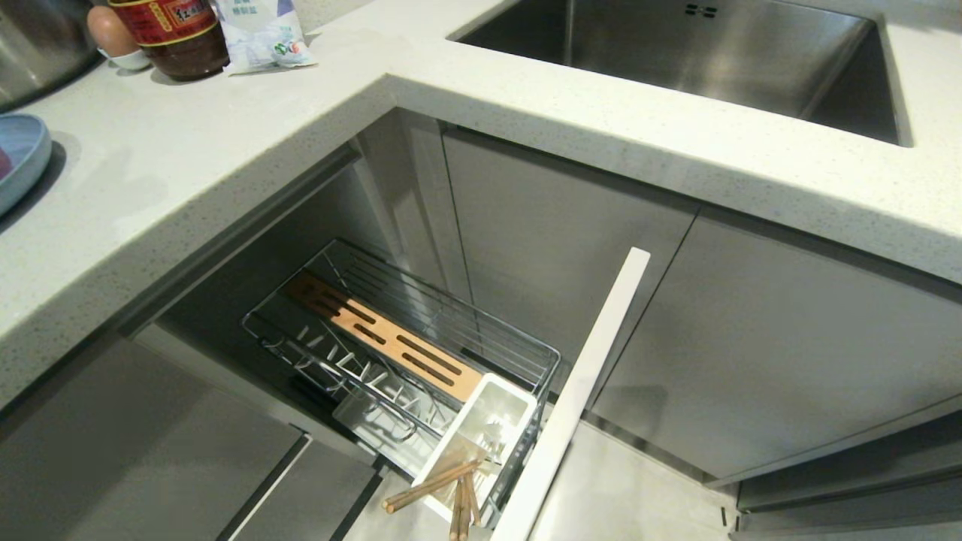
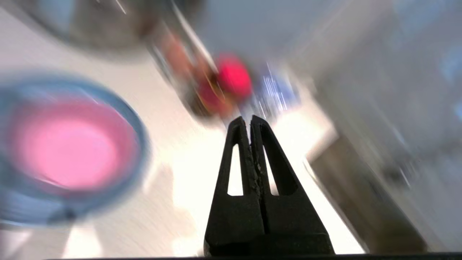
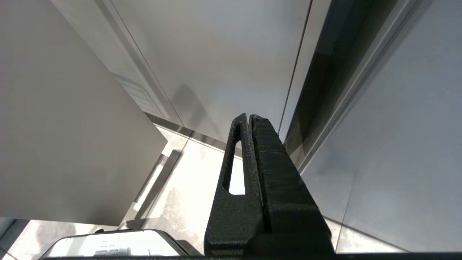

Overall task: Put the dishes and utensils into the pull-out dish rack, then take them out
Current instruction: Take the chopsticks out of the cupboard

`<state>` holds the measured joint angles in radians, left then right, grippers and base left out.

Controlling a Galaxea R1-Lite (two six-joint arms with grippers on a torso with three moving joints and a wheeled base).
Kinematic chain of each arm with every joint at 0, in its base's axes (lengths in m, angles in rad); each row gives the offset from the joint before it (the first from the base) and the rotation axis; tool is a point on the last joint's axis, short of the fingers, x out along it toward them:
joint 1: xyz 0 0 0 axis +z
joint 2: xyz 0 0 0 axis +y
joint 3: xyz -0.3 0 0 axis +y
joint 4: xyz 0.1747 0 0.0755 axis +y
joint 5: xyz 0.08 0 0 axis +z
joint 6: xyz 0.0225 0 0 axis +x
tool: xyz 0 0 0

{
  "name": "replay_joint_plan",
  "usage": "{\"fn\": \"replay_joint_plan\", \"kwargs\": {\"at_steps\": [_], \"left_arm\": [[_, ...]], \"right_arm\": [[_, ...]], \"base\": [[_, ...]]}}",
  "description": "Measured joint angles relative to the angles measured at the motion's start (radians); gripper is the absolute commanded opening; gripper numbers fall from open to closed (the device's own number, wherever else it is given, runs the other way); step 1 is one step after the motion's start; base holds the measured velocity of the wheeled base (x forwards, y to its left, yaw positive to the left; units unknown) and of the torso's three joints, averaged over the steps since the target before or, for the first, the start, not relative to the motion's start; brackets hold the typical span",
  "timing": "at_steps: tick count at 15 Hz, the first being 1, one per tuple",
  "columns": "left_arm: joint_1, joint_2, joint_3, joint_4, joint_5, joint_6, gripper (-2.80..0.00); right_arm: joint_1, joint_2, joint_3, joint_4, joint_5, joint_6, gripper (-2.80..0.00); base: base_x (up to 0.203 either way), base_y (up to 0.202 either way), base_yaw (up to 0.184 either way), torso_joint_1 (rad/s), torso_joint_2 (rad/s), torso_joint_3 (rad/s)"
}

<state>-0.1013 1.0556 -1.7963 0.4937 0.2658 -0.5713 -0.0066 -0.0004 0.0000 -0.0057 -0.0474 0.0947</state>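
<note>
Blurred pink bowl (image 2: 66,146), seemingly inside blue plate (image 1: 22,154), edge-cropped.

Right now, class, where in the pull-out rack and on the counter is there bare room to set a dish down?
Free: the wire plate prongs beside the slotted wooden strip, and the counter between the blue plate and the sink. Crowded: the white caddy holding chopsticks, and the counter's far corner by the sauce jar.

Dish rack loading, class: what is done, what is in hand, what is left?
Done: the dish rack is pulled out, and the chopsticks stand in its white caddy. In hand: nothing; the left gripper is shut and empty above the counter. Left: the pink bowl in the blue plate.
</note>
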Motion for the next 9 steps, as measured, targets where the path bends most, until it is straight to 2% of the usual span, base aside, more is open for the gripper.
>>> {"fn": "replay_joint_plan", "kwargs": {"at_steps": [3, 6, 9], "left_arm": [[-0.212, 0.062, 0.053, 0.05, -0.004, 0.01, -2.8], [-0.408, 0.109, 0.165, 0.076, 0.0, 0.066, -2.8], [-0.519, 0.17, 0.238, 0.182, 0.0, 0.122, -2.8]], "right_arm": [[0.0, 0.0, 0.0, 0.0, 0.0, 0.0, -2.8], [0.0, 0.0, 0.0, 0.0, 0.0, 0.0, -2.8], [0.0, 0.0, 0.0, 0.0, 0.0, 0.0, -2.8]], "base": [[0.0, 0.0, 0.0, 0.0, 0.0, 0.0], [0.0, 0.0, 0.0, 0.0, 0.0, 0.0], [0.0, 0.0, 0.0, 0.0, 0.0, 0.0]]}}
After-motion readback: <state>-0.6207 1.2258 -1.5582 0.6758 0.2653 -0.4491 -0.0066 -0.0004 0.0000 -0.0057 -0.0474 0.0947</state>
